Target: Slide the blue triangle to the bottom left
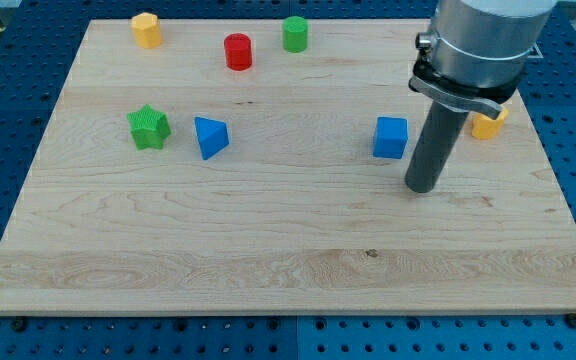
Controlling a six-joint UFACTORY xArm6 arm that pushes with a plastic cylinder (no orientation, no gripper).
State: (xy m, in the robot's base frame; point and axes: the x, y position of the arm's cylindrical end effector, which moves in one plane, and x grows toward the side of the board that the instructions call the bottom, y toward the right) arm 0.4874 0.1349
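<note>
The blue triangle [210,137] lies on the wooden board [268,250] at the view's left middle, just right of a green star [149,127]. My tip [422,186] rests on the board at the view's right, far from the triangle. It stands just below and right of a blue cube [391,137], with a small gap between them.
A yellow block [147,30], a red cylinder [238,51] and a green cylinder [295,34] stand along the view's top. Another yellow block [488,124] shows partly behind the rod at the right. The arm's grey body [478,45] hangs over the top right.
</note>
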